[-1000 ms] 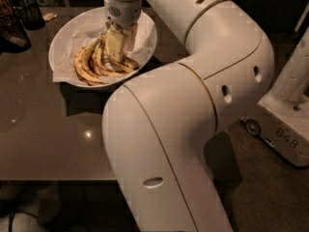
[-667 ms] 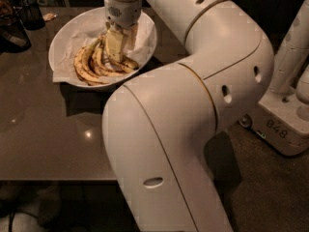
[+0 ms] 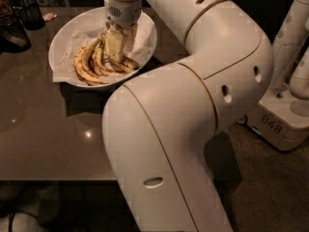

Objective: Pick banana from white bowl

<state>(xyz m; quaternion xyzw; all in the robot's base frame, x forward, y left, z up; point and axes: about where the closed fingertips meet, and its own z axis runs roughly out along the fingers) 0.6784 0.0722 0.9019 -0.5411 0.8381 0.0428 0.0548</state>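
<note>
One gripper (image 3: 117, 46), lowered into white bowl (image 3: 63, 42), resting upon banana (image 3: 91, 64). Grip state: cannot tell. Bowl stands on brown table (image 3: 48, 129).

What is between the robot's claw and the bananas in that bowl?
Nothing shows between them. In the camera view the gripper sits inside the white bowl, right at the top of the banana cluster.

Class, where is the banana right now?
In the camera view's upper left, the banana lies in the white bowl, with the gripper right above it.
</note>
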